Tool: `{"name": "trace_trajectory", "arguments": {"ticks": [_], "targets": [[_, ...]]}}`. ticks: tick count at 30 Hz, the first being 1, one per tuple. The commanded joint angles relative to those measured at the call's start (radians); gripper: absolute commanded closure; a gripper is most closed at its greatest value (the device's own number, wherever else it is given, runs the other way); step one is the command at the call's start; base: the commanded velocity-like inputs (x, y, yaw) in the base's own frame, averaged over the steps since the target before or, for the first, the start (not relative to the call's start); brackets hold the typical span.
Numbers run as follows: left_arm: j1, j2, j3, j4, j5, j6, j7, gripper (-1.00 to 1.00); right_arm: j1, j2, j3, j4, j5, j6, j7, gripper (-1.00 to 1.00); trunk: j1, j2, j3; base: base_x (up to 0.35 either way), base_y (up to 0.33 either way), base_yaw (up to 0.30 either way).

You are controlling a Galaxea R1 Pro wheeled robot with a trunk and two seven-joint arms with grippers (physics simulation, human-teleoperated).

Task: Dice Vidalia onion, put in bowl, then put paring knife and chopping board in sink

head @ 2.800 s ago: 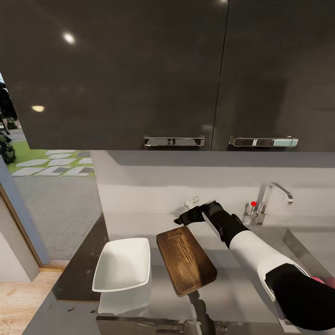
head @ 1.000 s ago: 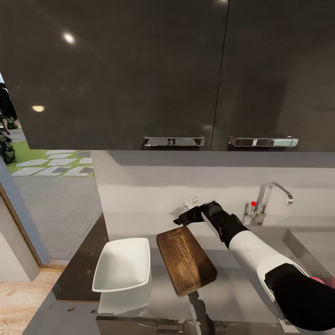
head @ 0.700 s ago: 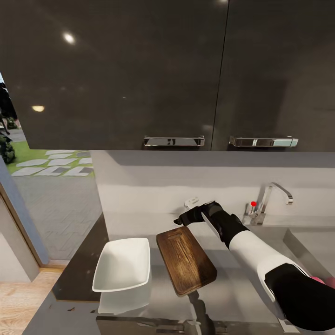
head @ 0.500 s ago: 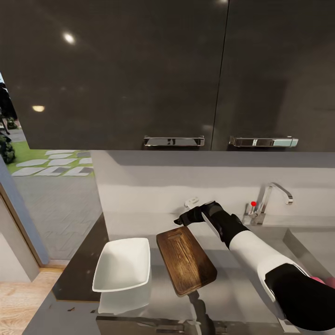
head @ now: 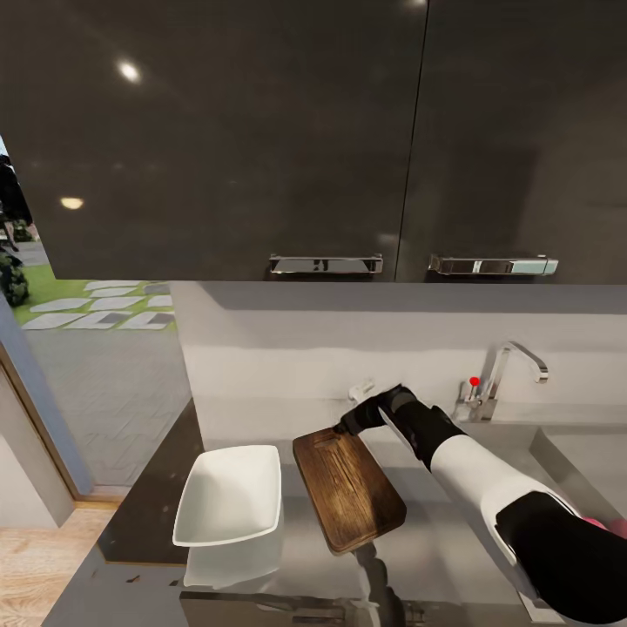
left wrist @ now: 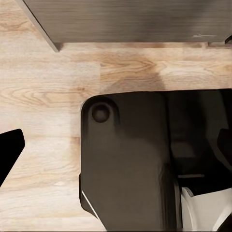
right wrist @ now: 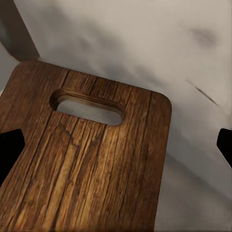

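Note:
The dark brown chopping board (head: 348, 488) lies on the grey countertop (head: 435, 531), slot handle at its far end. The white bowl (head: 231, 495) stands just left of it. My right gripper (head: 346, 425) hovers over the slot end. In the right wrist view it (right wrist: 117, 147) is open, the board (right wrist: 92, 169) and its slot lying between the two black fingertips (right wrist: 9, 150). A small pink shape, the Vidalia onion (head: 607, 526), peeks past my right elbow in the sink (head: 557, 457). I cannot make out the paring knife. My left gripper (left wrist: 117, 145) hangs open over the floor.
A chrome tap (head: 514, 361) with a red knob stands behind the sink. Dark wall cabinets (head: 261, 139) hang low above the counter. A doorway (head: 87, 366) opens at the left. The left wrist view shows wood floor (left wrist: 48, 87) and my dark base (left wrist: 130, 159).
My right gripper has dropped lower and come closer to the board's slot end. Board, bowl and camera have not moved.

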Motion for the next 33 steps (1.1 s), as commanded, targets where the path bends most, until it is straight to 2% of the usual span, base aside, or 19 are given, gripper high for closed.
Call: {"name": "trace_trajectory", "arguments": {"ticks": [1, 9, 33], "targets": [[0.001, 0.000, -0.001, 0.000, -0.004, -0.001, 0.003, -1.00, 0.000, 0.000, 0.004, 0.000, 0.003, 0.004, 0.003, -1.00, 0.000, -0.001, 0.000, 0.000, 0.000, 0.000], [0.001, 0.000, 0.000, 0.006, -0.004, -0.001, 0.003, -1.00, 0.000, 0.000, 0.011, 0.004, 0.006, 0.004, 0.003, -1.00, 0.000, -0.001, -0.006, 0.000, 0.000, 0.000], [0.001, 0.000, 0.003, 0.044, -0.005, -0.001, 0.003, -1.00, 0.000, 0.002, 0.011, 0.004, 0.004, 0.004, 0.003, -1.00, 0.000, -0.001, -0.045, 0.054, 0.019, 0.000]]}}
